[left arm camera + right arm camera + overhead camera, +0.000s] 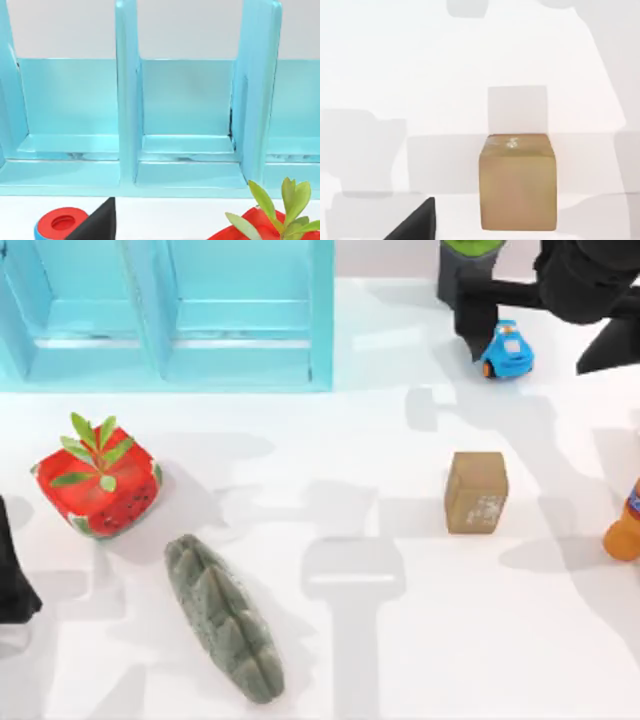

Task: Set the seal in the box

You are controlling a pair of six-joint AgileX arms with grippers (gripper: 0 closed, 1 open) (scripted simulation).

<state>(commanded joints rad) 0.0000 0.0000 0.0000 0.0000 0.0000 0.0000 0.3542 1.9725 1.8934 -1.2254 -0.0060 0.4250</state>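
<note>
While my right end effector [590, 285] hangs at the table's far right edge — finger state I cannot tell — nothing is done yet: the seal [476, 492] stands upright on the white table [400, 640], untouched, well apart from the blue box [170, 315] at far left.

The table [400, 640] is seen from straight above in the top view. The blue box [190, 125] is faced closely and level by the left wrist view; it is shared with the top view [170, 310]. The seal [518, 182] is framed near and low by the right wrist view, likewise shared [476, 492].
</note>
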